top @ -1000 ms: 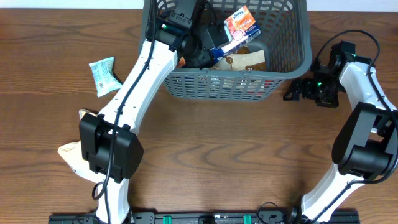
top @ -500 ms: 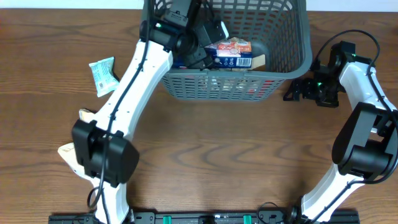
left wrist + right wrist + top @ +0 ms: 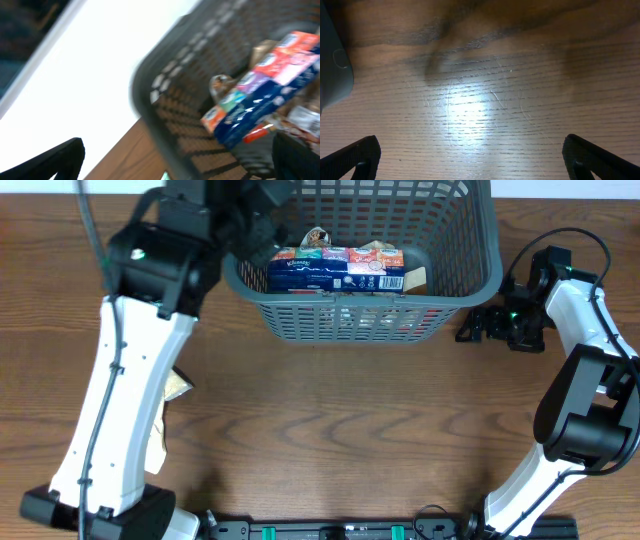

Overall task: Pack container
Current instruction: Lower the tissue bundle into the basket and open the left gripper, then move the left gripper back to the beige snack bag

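The container (image 3: 370,315), a large dark grey lattice basket, stands at the back middle of the table. A long blue and multicoloured packet (image 3: 335,270) lies flat inside it on other packets. My left gripper (image 3: 265,220) hovers high over the basket's left rim, open and empty. The blurred left wrist view shows the basket rim (image 3: 160,100) and the blue packet (image 3: 250,107) beyond my spread fingers (image 3: 60,160). My right gripper (image 3: 478,327) rests low beside the basket's right front corner, open over bare wood (image 3: 480,100), with the basket corner (image 3: 332,65) at its left.
A tan packet (image 3: 177,385) lies on the table at the left, mostly hidden under my raised left arm (image 3: 140,380). The table's back edge runs just behind the basket. My right arm (image 3: 590,380) stretches along the right side.
My left gripper opened and let go of the blue packet, which now lies flat in the basket. The left arm rose and pulled back to the left. The right arm has not moved.
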`<act>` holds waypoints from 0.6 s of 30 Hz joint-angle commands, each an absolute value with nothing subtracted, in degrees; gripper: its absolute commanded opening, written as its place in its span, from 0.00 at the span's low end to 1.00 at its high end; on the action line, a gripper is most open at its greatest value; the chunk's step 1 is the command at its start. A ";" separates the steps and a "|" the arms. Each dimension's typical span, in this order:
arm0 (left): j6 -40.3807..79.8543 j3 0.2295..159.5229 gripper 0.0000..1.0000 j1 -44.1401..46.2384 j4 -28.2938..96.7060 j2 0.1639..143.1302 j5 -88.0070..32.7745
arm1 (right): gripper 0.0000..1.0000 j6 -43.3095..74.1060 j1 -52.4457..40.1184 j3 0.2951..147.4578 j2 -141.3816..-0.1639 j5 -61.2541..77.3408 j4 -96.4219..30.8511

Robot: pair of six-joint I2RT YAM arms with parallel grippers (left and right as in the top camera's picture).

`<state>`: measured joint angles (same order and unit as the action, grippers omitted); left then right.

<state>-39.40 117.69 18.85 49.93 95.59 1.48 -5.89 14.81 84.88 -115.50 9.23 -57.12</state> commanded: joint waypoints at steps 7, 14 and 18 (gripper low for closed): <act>-32.62 118.37 0.99 12.12 55.00 92.95 5.28 | 0.99 -7.42 14.15 84.68 -115.70 9.72 -56.97; -27.00 118.37 0.99 6.90 59.46 92.92 5.72 | 0.99 -7.60 14.15 84.68 -115.70 9.72 -57.01; -23.46 118.37 0.99 3.57 61.78 92.90 5.72 | 0.99 -7.64 14.15 84.68 -115.70 9.72 -57.04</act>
